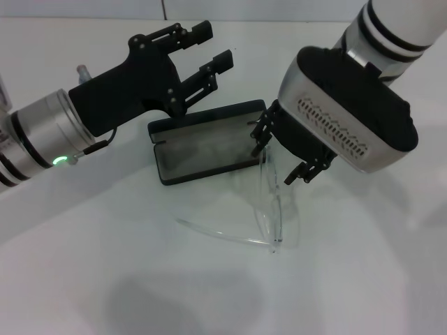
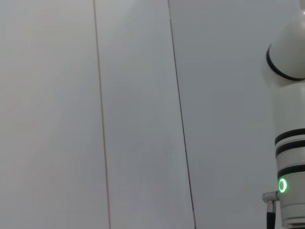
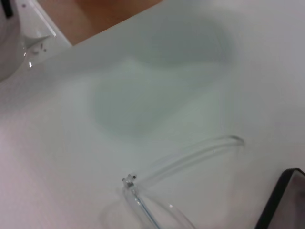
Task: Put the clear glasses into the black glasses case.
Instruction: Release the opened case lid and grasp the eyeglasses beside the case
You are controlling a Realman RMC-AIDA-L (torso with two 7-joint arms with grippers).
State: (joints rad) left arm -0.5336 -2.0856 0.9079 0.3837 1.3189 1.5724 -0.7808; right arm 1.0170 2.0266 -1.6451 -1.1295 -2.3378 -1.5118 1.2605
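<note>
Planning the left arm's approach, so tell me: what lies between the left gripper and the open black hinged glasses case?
Nothing: in the head view the left gripper hovers open above the black glasses case, with only bare white table between.

- A plain white table (image 1: 105, 279) is seen across nearly the whole head view, with soft grey shadows cast on it at the lower centre and lower left.
- The black glasses case (image 1: 206, 143) is laid open on the table just above the centre of the frame, with its grey lining turned upward.
- The clear glasses (image 1: 269, 206) are placed on the table just right of centre, below the case's right end; one thin arm is stretched toward the lower left.
- In the right wrist view, the same white surface (image 3: 95, 181) is shown, with a wooden-coloured area seen beyond its edge at the top.
</note>
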